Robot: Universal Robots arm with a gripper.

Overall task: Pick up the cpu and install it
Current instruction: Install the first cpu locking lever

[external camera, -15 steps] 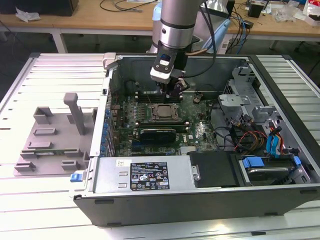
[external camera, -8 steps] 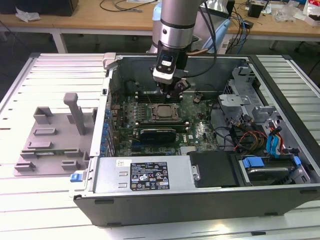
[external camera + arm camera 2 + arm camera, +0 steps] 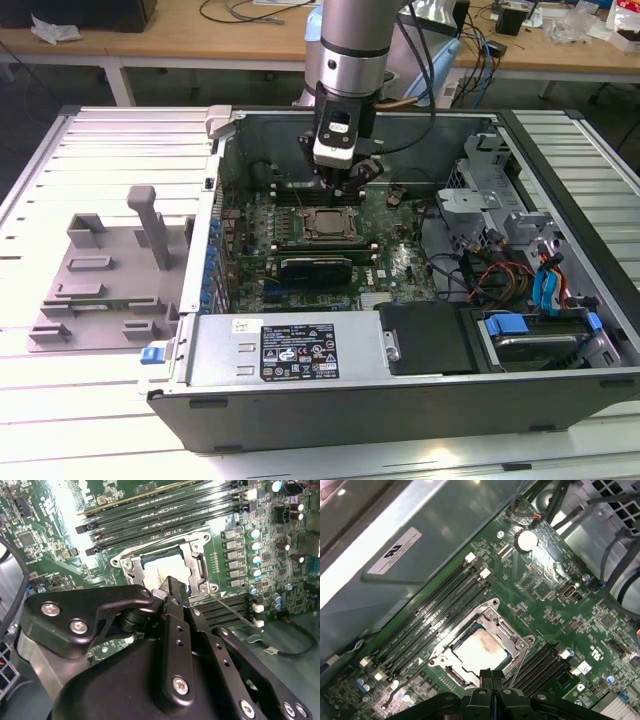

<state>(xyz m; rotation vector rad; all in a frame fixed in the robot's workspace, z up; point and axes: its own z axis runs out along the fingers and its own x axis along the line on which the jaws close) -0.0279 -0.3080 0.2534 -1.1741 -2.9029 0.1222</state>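
The cpu [image 3: 325, 222] lies flat in the metal socket frame [image 3: 495, 617] on the green motherboard inside the open computer case. Its pale silvery top [image 3: 479, 649] shows a faint stain, and it also appears in the second wrist view [image 3: 159, 569]. My gripper [image 3: 345, 186] hangs just above the socket's far edge. Its black fingertips [image 3: 492, 676] are pressed together with nothing between them, and in the second wrist view the gripper [image 3: 172, 586] covers part of the cpu.
Black memory slots [image 3: 440, 605] run on both sides of the socket. A black-finned card [image 3: 315, 268] sits in front of it. Cables and a drive cage [image 3: 520, 260] fill the exterior view's right. A grey fixture [image 3: 110, 270] stands outside the case on the left.
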